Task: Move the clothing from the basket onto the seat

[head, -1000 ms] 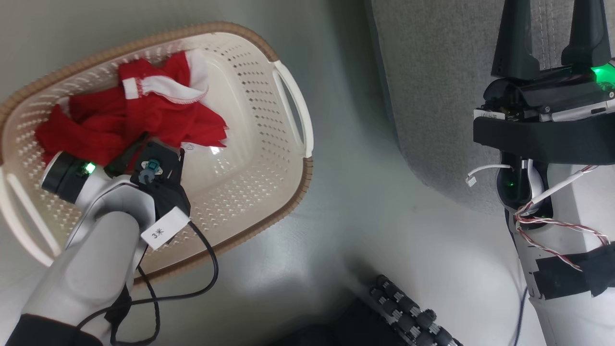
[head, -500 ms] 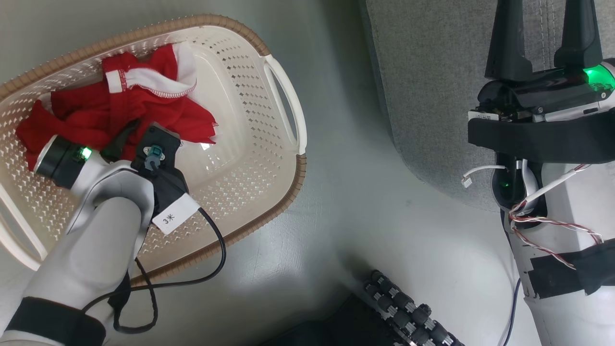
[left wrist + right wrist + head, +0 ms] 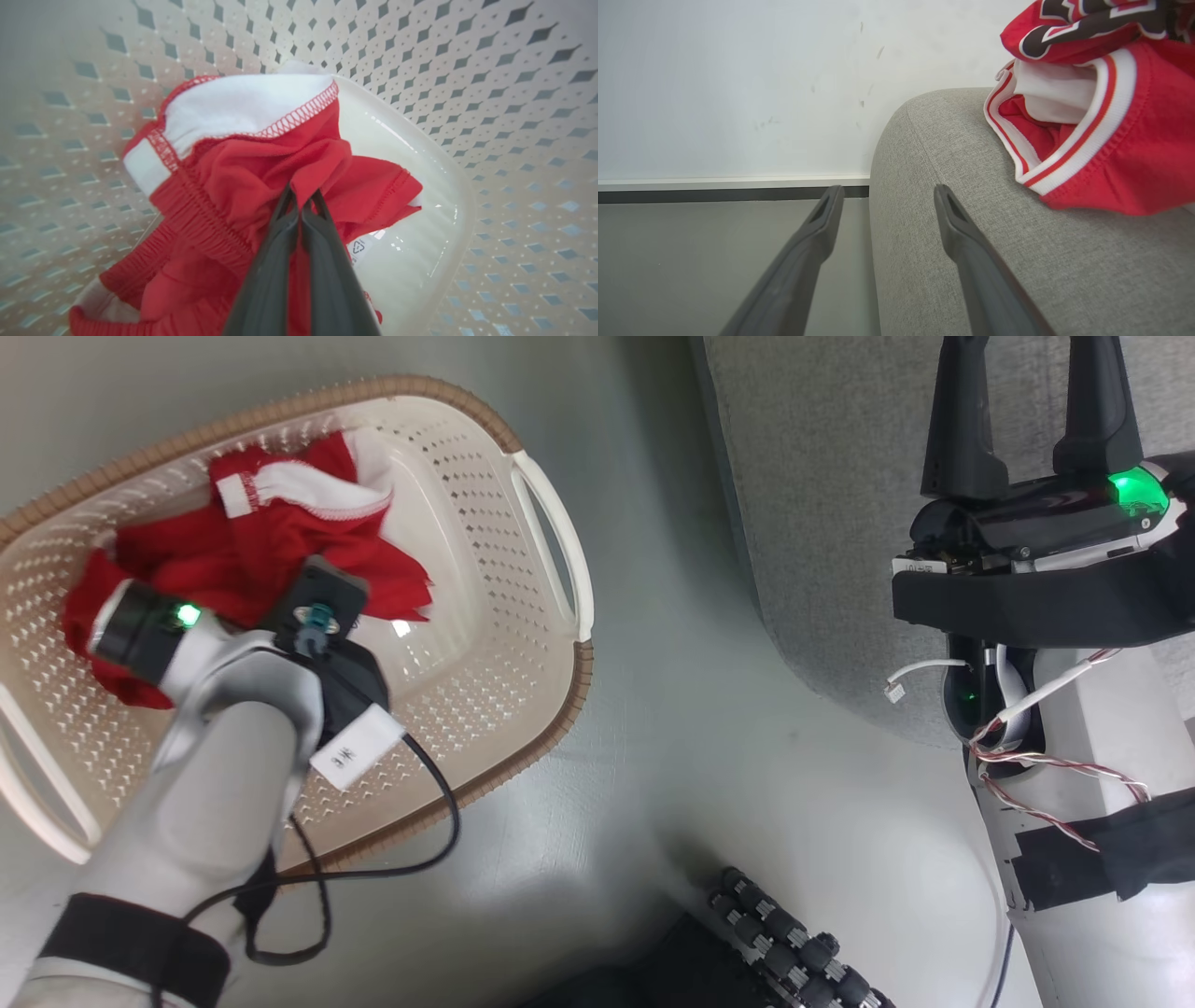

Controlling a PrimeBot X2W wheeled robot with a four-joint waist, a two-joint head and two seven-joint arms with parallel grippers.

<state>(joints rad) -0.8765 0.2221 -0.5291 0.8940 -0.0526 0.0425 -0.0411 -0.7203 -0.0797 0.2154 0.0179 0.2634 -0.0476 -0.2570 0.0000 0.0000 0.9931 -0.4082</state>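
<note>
Gripping step: left pincer (image 3: 301, 196) clamped on fold of red shorts (image 3: 224, 186), low inside basket (image 3: 551, 523). Jersey (image 3: 1101, 116) already on seat (image 3: 948, 140); right pincer (image 3: 888, 189) fingers apart, near it. Next, likely: lift shorts clear of basket, carry to seat, release.

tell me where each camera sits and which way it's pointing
Head view: on the head, facing down at basket, seat; shows left forearm, right gripper.
Left wrist view: on that wrist, facing into the basket; left gripper shut on shorts.
Right wrist view: on that wrist, facing seat corner, jersey, wall; open fingers show.
Shared: head and left wrist views show the shorts.
</note>
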